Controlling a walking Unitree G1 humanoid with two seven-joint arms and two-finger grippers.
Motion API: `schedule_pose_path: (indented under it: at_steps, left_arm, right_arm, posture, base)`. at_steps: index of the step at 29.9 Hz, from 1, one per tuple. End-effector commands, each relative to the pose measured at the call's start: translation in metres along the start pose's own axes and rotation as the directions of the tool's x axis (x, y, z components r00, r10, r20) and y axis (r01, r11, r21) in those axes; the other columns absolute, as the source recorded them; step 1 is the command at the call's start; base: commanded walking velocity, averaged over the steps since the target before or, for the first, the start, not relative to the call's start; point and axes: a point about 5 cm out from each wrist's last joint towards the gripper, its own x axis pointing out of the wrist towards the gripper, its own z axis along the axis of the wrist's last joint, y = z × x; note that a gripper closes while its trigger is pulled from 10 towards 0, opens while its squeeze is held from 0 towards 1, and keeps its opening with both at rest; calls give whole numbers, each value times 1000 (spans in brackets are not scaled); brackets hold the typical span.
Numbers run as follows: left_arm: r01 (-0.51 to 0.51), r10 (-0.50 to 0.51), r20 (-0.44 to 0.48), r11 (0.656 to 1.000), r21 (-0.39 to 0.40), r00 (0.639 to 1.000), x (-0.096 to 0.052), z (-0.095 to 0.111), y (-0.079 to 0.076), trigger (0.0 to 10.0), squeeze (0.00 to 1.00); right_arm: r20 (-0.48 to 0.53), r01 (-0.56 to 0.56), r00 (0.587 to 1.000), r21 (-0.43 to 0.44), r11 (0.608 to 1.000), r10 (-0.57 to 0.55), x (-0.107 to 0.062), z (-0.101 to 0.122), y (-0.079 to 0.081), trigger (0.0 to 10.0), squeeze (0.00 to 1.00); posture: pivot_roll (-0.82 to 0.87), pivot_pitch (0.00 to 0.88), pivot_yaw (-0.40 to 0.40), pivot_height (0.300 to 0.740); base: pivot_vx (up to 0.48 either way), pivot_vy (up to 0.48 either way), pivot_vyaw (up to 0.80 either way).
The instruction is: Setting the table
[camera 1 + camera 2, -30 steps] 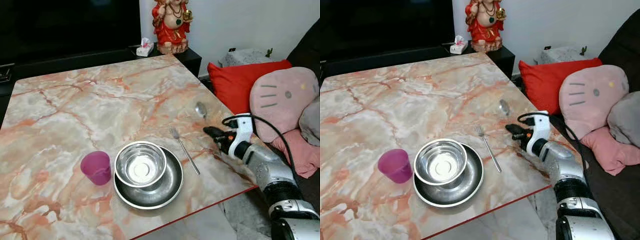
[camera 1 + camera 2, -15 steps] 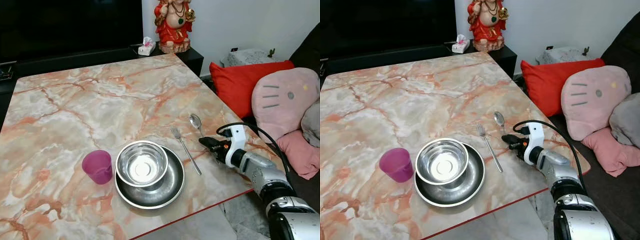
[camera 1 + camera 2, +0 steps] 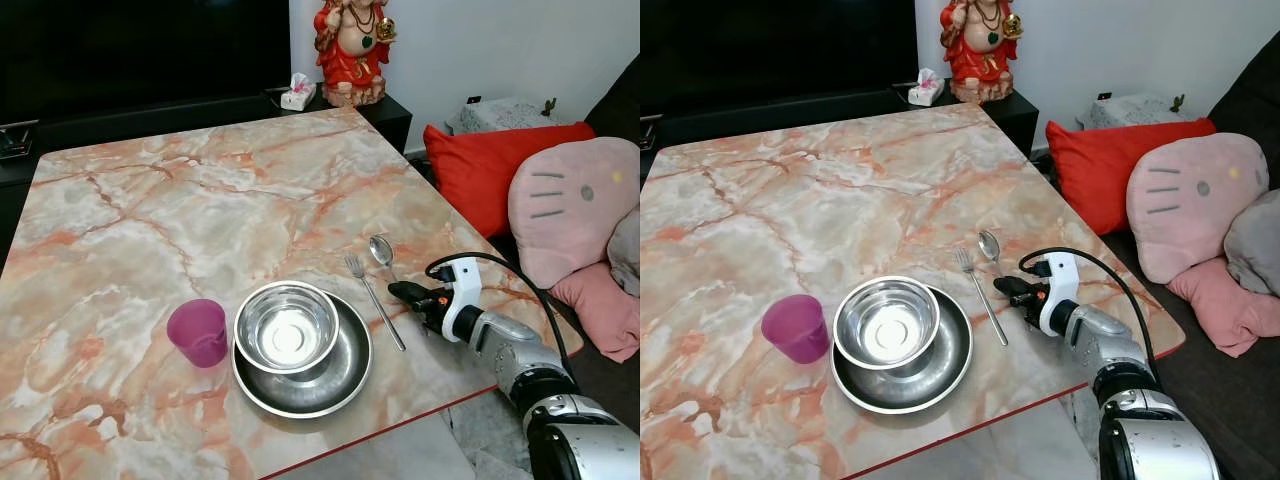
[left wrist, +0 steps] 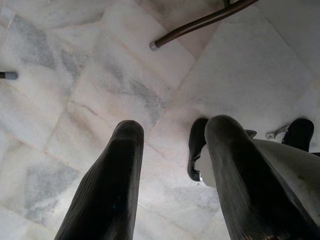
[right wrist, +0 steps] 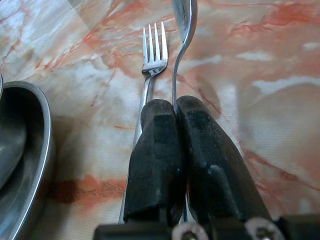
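My right gripper (image 3: 400,291) is low over the marble table (image 3: 200,200), shut on the handle of a steel spoon (image 3: 381,250). The spoon's bowl (image 5: 184,15) points away from me, just right of a steel fork (image 3: 373,300) lying flat on the table. In the right wrist view the fork (image 5: 152,55) lies right beside the pinched spoon handle. Left of the fork, a steel bowl (image 3: 285,327) sits in a steel plate (image 3: 340,375). A pink cup (image 3: 198,333) stands left of the plate. My left gripper (image 4: 172,165) hangs open over a tiled floor.
The table's red front edge (image 3: 400,425) runs close below the plate. Red (image 3: 480,170) and pink (image 3: 575,205) cushions lie on the sofa at the right. A red statue (image 3: 352,50) and a tissue box (image 3: 294,96) stand on the dark cabinet beyond the table.
My right gripper has lowered the spoon and moved it a little leftward, closer to the fork. The camera shifted slightly.
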Motion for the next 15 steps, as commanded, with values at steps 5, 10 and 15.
schedule_pose_path:
  at_steps: [5, 10, 15]
  left_arm:
    - [-7, 7, -26, 1000, -3, 1000, 0, -1, 0, 10000, 0]
    - [5, -5, -16, 1000, -1, 1000, 4, 6, -12, 10000, 0]
    - [27, -27, -8, 1000, 4, 1000, 6, 10, -34, 10000, 0]
  right_arm:
    - [4, 8, 1000, 18, 1000, -8, 2, -2, 1, 10000, 0]
    - [-9, 17, 1000, 25, 1000, -17, 3, -6, 1, 10000, 0]
    - [-18, 17, 1000, 23, 1000, -16, 3, -8, 1, 10000, 0]
  posture:
    - [83, 30, -10, 740]
    - [84, 32, -10, 740]
    - [84, 32, -9, 740]
  base:
    - [0, 0, 0]
    - [0, 0, 0]
    - [0, 0, 0]
